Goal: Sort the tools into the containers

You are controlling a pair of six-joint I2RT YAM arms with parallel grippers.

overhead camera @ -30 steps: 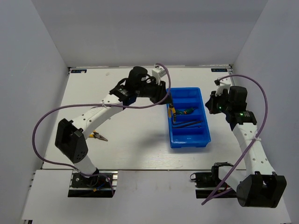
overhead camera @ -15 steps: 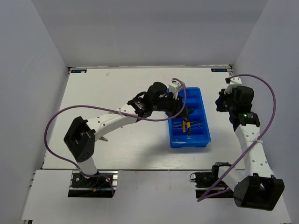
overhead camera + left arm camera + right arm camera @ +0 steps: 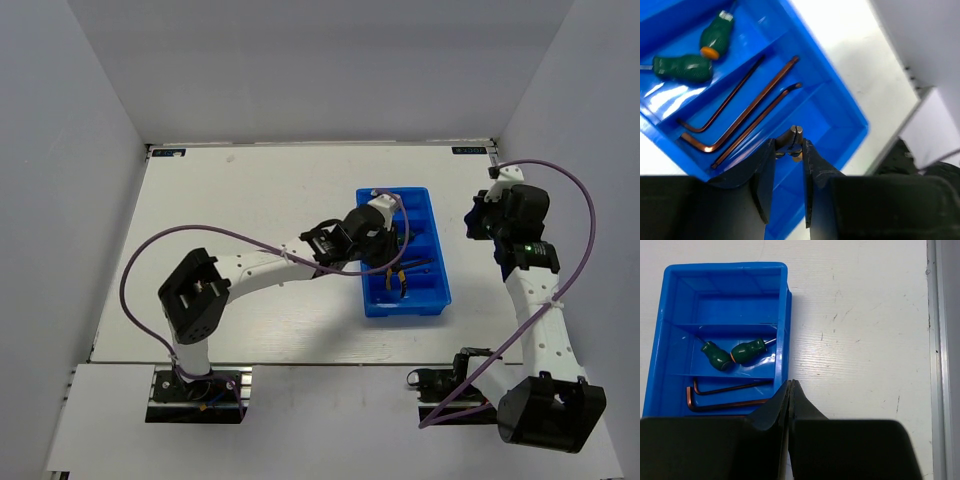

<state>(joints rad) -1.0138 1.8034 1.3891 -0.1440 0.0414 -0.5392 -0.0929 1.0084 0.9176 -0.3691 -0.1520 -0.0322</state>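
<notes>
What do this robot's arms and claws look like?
Both are slim white tubes with chunky black joints: the left arm, the right arm. A purple cable loops along each. The left claw and right claw have flat black fingers.

The left claw (image 3: 788, 149), together with the yellow-and-black-handled pliers (image 3: 398, 283) gripped in it, is carried from the far left rim of the bright blue rectangular plastic tray (image 3: 405, 311) to a place above the tray's near end. The left arm's elbow (image 3: 197, 297) is swung rightward over the white worktop (image 3: 250, 190), and the purple cable (image 3: 135, 268) is drawn into a tighter loop. The right claw (image 3: 790, 386) is drawn back from the tray's right side, toward the worktop's right edge.
</notes>
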